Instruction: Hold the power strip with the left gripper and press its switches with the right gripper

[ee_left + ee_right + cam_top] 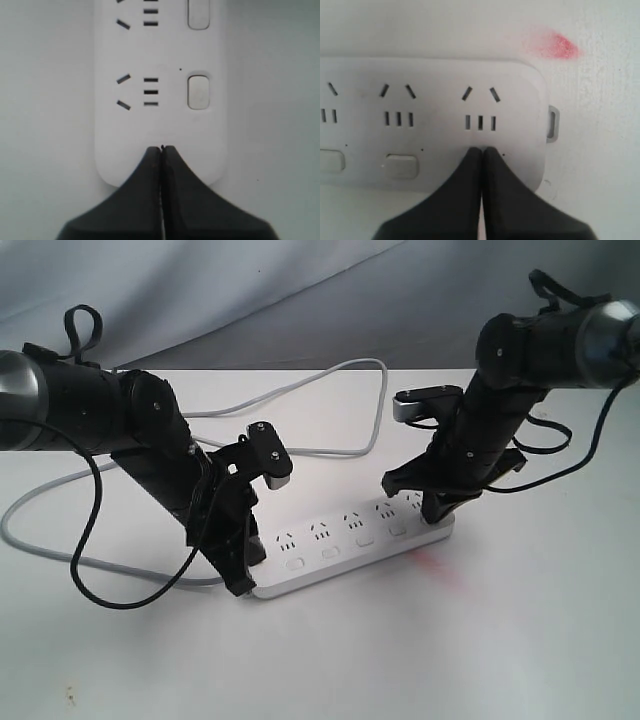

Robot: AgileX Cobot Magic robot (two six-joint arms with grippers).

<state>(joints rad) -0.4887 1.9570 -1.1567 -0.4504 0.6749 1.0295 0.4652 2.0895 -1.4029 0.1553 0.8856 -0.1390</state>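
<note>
The white power strip [345, 543] lies slantwise on the white table. My left gripper [240, 580] is shut, and its tips rest on the strip's near left end; in the left wrist view the left gripper [161, 148] touches the rounded end just short of the last switch [198, 92]. My right gripper [435, 512] is shut too and bears down on the far right end. In the right wrist view the right gripper [482, 149] sits below the end outlet, covering the spot where that outlet's switch lies. The neighbouring switch [400, 166] is uncovered.
The strip's grey cord [340, 380] loops over the back of the table and round the left side. A red smear [435, 565] marks the table beside the strip's right end. A grey cloth backdrop [300, 290] hangs behind the table's far edge.
</note>
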